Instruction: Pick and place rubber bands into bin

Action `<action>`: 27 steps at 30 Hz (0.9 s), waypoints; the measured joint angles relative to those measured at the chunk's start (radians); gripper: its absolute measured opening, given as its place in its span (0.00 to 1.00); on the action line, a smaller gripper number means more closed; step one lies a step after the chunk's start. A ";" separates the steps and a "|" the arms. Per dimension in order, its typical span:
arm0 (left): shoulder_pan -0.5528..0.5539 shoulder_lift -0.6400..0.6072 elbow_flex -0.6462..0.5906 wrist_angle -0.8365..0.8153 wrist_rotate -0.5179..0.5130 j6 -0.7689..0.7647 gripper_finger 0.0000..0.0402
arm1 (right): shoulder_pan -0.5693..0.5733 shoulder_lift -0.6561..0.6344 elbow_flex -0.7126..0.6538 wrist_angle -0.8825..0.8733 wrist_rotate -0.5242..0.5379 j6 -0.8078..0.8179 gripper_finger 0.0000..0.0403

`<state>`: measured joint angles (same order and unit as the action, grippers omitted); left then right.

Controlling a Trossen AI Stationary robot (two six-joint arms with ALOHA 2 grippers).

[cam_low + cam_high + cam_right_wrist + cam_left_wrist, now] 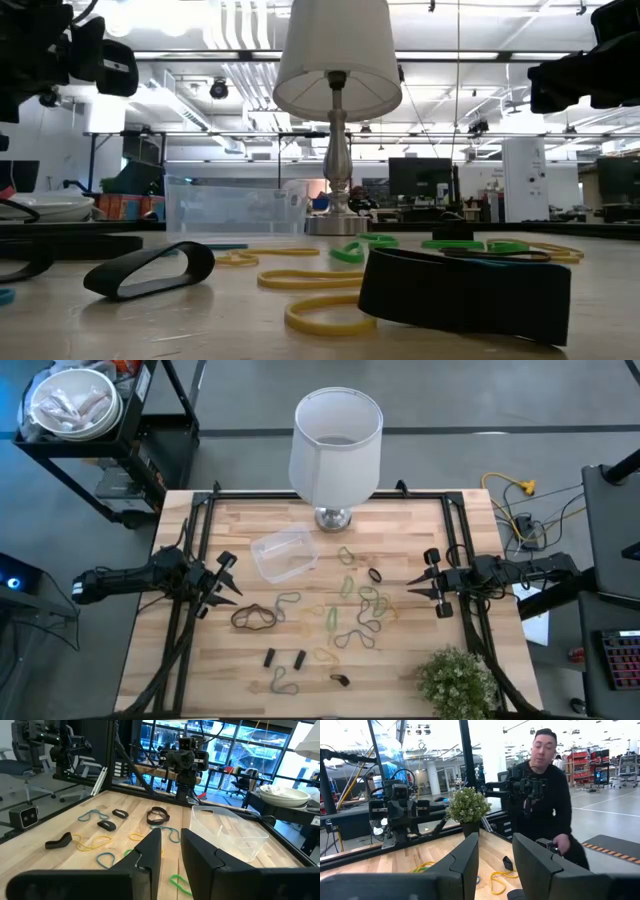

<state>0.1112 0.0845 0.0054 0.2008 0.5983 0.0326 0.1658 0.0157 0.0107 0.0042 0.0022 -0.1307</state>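
Evidently work had not begun: left gripper (222, 582) at nine o'clock and right gripper (432, 582) at three o'clock hung open, empty; rubber bands (352, 610) lay scattered outside the bin (283, 554).

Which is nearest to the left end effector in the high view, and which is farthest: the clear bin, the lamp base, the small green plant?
From the left end effector, at the table's left side:
1. The clear bin, just to its right, toward the table's far edge.
2. The lamp base, beyond the bin, at the far edge.
3. The small green plant, at the near right corner, clearly farthest.
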 joint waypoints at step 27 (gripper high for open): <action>-0.001 0.000 0.000 0.000 0.000 0.000 0.26 | 0.000 0.000 0.000 0.147 -0.001 -0.048 0.17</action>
<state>0.1101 0.0845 0.0055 0.2008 0.5983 0.0326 0.1658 0.0158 0.0105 0.1516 0.0009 -0.1791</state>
